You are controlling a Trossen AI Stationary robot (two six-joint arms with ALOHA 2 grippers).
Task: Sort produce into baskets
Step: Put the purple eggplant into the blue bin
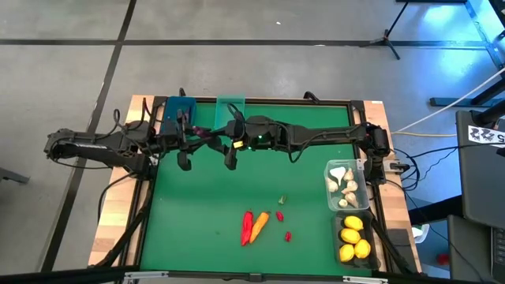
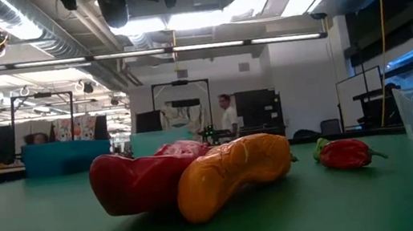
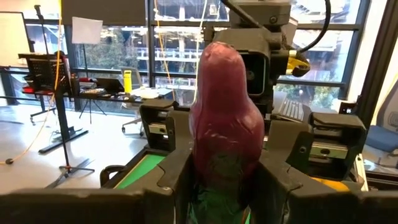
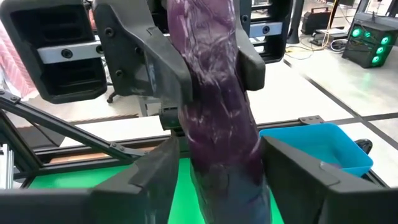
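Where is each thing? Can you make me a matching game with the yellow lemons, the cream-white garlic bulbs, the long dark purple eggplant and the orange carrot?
Things:
1. yellow lemons
2. cream-white garlic bulbs
3. long dark purple eggplant
4. orange carrot

Places:
A. lying on the green mat, against a red chili pepper
B. in the clear plastic bin
C. up off the table, gripped by the left gripper
D. in the dark grey bin

Pairs: 1-D, 2-B, 3-C, 4-A
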